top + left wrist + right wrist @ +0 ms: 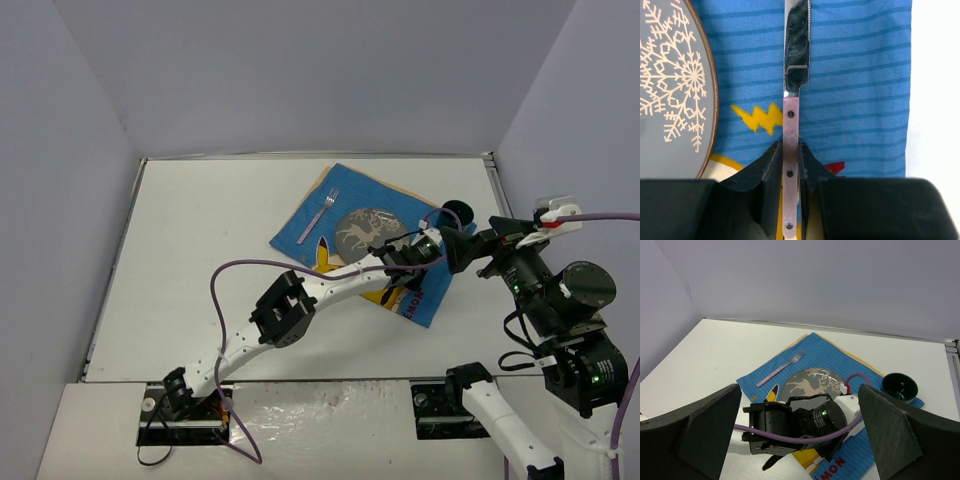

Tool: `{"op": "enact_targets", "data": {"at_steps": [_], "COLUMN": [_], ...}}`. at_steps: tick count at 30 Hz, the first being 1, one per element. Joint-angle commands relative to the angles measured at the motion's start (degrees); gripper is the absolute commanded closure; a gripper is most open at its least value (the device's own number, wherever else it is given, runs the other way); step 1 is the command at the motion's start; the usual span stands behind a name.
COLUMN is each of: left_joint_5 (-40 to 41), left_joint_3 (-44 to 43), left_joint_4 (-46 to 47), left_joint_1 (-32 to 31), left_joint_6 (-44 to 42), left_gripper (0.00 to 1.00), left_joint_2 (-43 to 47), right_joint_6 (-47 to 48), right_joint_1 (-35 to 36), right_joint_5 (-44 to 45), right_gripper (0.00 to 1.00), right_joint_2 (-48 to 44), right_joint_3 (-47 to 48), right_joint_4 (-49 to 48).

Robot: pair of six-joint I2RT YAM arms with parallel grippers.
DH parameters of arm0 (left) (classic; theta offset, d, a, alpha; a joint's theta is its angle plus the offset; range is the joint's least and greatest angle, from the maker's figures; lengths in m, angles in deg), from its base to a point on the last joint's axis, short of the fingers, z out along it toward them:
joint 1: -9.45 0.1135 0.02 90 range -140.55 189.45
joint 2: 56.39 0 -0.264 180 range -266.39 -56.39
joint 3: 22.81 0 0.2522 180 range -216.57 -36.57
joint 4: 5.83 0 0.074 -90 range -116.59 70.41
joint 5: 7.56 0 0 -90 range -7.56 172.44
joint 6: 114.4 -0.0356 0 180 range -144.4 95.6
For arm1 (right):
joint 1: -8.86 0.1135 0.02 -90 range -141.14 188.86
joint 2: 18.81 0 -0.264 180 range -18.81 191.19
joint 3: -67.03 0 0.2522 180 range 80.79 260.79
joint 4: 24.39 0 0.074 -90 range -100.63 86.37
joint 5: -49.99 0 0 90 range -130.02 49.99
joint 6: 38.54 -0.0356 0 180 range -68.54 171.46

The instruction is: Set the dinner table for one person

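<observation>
The white dinner table (200, 260) carries a blue cartoon placemat (345, 190). On the mat lie a pink-handled fork (320, 212) and a grey plate (367, 230) with a deer and snowflake print. My left gripper (789, 150) is shut on the pink handle of a knife (797, 45). The blade points away over the mat, just right of the plate (670, 85). In the top view the left gripper (405, 262) hovers over the mat's right part. My right gripper (800, 440) stands wide open and empty, just to the right of the left wrist (810, 422).
A dark green cup (455, 212) stands at the mat's right corner, close to the right arm (540, 280). The left arm's purple cable (230, 275) loops over the table. Grey walls close in the back and both sides. Bare white table (935, 100) lies right of the mat.
</observation>
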Motion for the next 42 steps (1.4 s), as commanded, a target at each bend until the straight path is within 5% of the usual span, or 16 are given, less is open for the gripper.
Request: {"op": "enact_targets", "data": {"at_steps": [1, 7, 14, 23, 31, 42], "left_joint_5": [0.72, 0.89, 2.33, 11.84, 25.01, 44.43], "left_joint_3": [-2.68, 0.18, 6.15, 27.90, 55.09, 68.42], "left_joint_4": [2.49, 3.82, 5.72, 8.66, 2.37, -26.69], "left_joint_1": [-0.39, -0.39, -0.39, 1.98, 6.69, 7.87], "left_joint_6": [2.02, 2.80, 3.39, 3.03, 5.18, 14.21], "left_gripper": [1.00, 0.67, 0.46, 0.14, 0.03, 0.03], "left_joint_2": [1.15, 5.06, 16.75, 39.00, 66.59, 101.87], "right_joint_6": [-0.38, 0.39, 2.60, 5.86, 3.55, 5.91], "right_joint_1": [0.50, 0.50, 0.54, 0.52, 1.66, 4.95], "right_joint_5": [-1.20, -1.06, 1.08, 6.36, 15.42, 22.10], "right_gripper": [0.00, 0.00, 0.00, 0.00, 0.00, 0.00], "right_joint_2": [-0.06, -0.37, -1.47, -4.65, -12.48, -19.15], "right_joint_3": [-0.08, 0.24, 2.51, 6.65, 0.35, -6.13], "right_joint_4": [-3.46, -3.32, -3.14, -2.25, -2.05, 0.72]}}
